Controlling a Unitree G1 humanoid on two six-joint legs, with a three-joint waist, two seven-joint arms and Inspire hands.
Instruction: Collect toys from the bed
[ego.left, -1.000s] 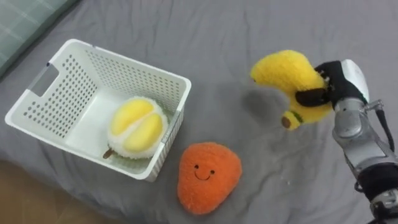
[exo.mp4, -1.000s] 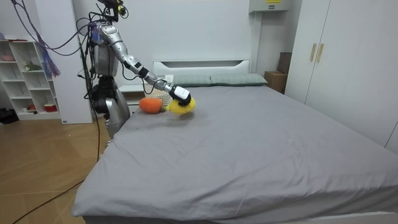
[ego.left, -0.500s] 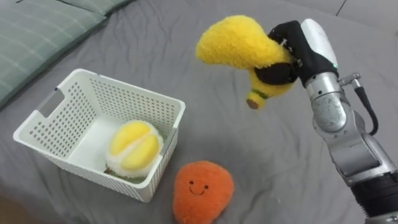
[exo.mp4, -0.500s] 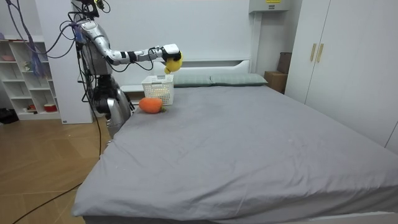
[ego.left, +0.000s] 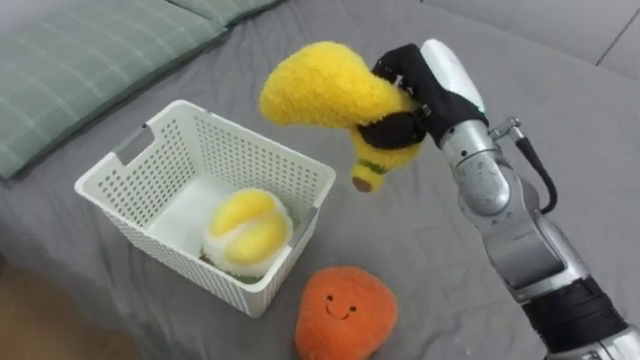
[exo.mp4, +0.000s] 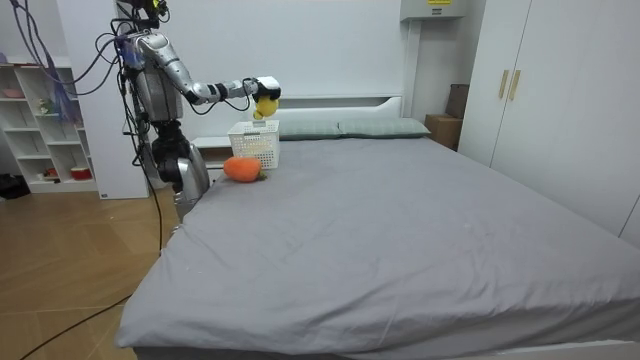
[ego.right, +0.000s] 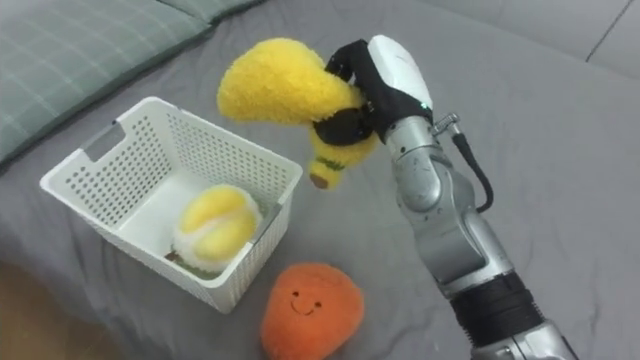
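My right hand (ego.left: 425, 92) (ego.right: 377, 85) is shut on a yellow plush banana (ego.left: 325, 95) (ego.right: 280, 92), held in the air just above the far right rim of the white perforated basket (ego.left: 130, 165) (ego.right: 95, 160). Inside the basket lies a yellow and white plush fruit (ego.left: 247, 229) (ego.right: 213, 226). An orange plush toy with a smiling face (ego.left: 345, 312) (ego.right: 304, 310) lies on the grey bed close to the basket's near right corner. In the room view I stand at the bed's head corner, right arm stretched over the basket (exo.mp4: 254, 145) with the banana (exo.mp4: 265, 102).
A green checked pillow (ego.left: 90, 60) lies at the upper left beyond the basket. The grey sheet (ego.left: 560, 130) spreads wide to the right. In the room view, white shelves (exo.mp4: 40, 120) stand behind me and wardrobes (exo.mp4: 540, 90) at the right.
My right hand has lifted the banana off the bed and carried it leftward, from over the sheet to above the basket's rim. The eye views have shifted with my turn.
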